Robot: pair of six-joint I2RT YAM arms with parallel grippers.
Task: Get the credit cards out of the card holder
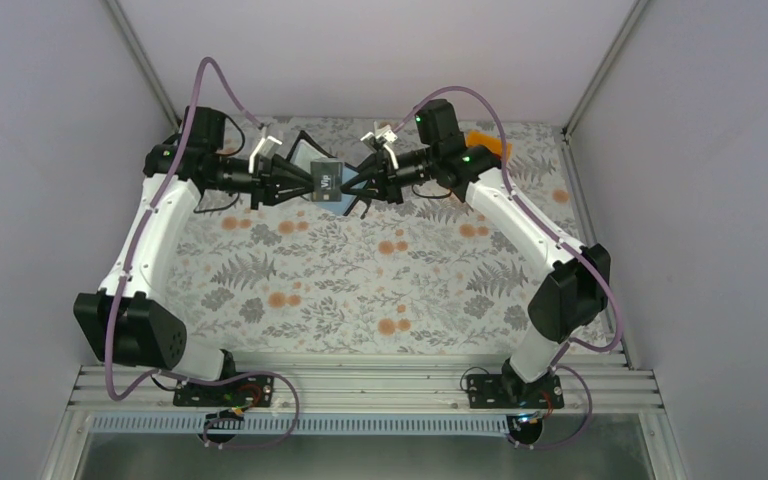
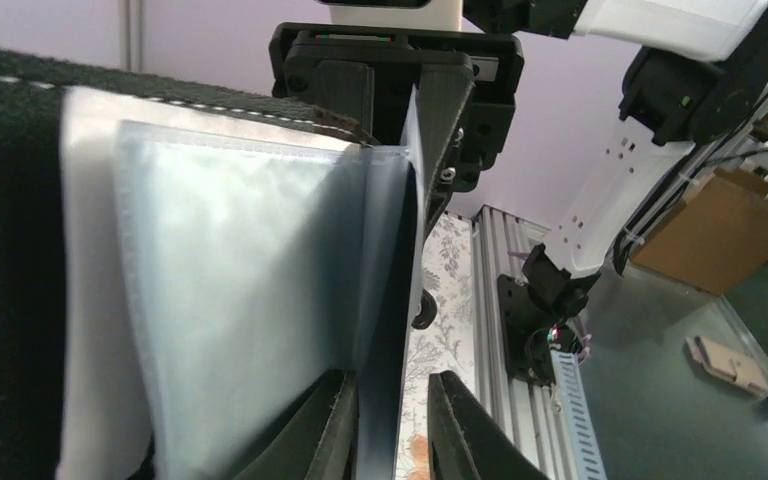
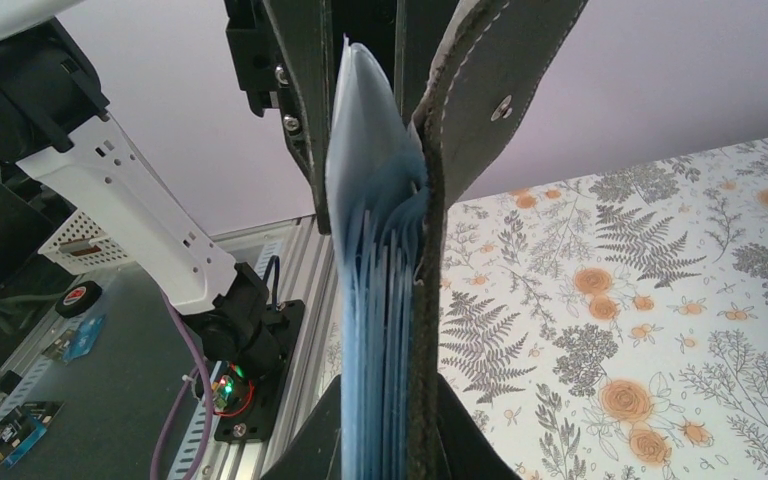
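So the left gripper is closing around a sleeve of the card holder, which the right gripper pinches midair over the far end of the floral tablecloth, plain pale walls around.

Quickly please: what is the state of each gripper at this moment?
Left gripper: jaws around a clear sleeve of the card holder; whether they clamp it cannot be told.
Right gripper: closed on the card holder.

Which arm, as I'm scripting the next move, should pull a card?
Probably left: the right gripper clamps the card holder by cover and whole sleeve stack, anchoring it; the left gripper is closing around only a thin sleeve.
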